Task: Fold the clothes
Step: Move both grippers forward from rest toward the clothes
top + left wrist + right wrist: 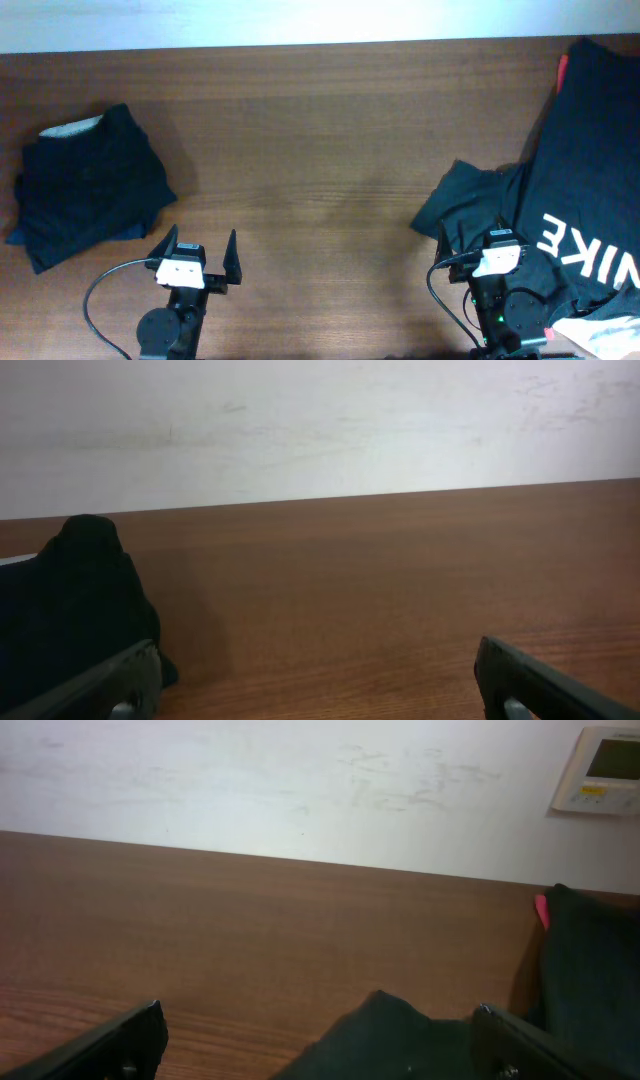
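A large black T-shirt with white NIKE lettering (590, 190) lies in a heap at the table's right side, one sleeve (455, 200) spreading left. A red garment edge (561, 68) peeks out behind it, and white cloth (610, 335) shows at the bottom right. A stack of folded dark clothes (90, 185) sits at the left. My left gripper (200, 255) is open and empty near the front edge, right of the stack (70, 610). My right gripper (480, 240) is open, its jaws over the black sleeve (400, 1035), holding nothing.
The brown wooden table (320, 140) stretches between the two piles. A white wall (320, 420) runs behind the table's far edge, with a wall control panel (603, 770) at the right. Cables (100, 300) trail by each arm base.
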Tool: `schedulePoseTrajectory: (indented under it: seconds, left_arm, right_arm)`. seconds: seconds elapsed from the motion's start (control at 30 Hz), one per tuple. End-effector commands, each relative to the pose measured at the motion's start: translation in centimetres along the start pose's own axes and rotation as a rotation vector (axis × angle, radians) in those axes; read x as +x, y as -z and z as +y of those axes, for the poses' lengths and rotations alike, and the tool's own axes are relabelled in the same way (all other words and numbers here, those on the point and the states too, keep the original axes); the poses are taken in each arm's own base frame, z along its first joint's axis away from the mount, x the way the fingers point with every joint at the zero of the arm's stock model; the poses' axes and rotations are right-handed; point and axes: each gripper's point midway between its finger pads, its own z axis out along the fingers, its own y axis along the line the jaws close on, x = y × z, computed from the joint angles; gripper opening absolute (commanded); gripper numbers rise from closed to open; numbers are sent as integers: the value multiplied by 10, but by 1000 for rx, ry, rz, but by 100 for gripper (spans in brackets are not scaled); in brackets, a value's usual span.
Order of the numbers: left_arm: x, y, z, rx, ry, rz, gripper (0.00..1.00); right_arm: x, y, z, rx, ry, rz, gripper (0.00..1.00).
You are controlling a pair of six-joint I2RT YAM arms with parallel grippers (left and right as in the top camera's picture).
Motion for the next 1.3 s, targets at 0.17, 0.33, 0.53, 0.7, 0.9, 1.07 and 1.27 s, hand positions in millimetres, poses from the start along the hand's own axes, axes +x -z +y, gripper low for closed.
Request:
schedulePoseTrajectory:
  seconds: [0.17, 0.33, 0.53, 0.7, 0.9, 1.07, 1.27]
  left_arm:
    - [2, 0, 0, 3, -15, 1, 99]
    - [2, 0, 0, 3, -15, 1, 99]
    - [2, 0, 0, 3, -15, 1, 99]
    - [2, 0, -1, 10, -14, 2, 99]
    - [-4, 2, -14, 83, 6, 67, 99]
    - [-12, 5, -25, 150, 29, 265, 99]
    - [-27, -4, -25, 150, 58, 528, 99]
  right_arm:
    - [4, 0, 0, 2, 7, 8, 99]
    - [4, 0, 0, 2, 7, 8, 99]
    - [3, 0, 0, 1, 7, 8, 99]
    - [4, 0, 0, 1, 6, 8, 99]
    - [3, 3, 0, 1, -74, 47, 99]
    - [-9, 18, -1, 0, -105, 189, 98]
    - [-30, 17, -2, 9, -145, 486, 99]
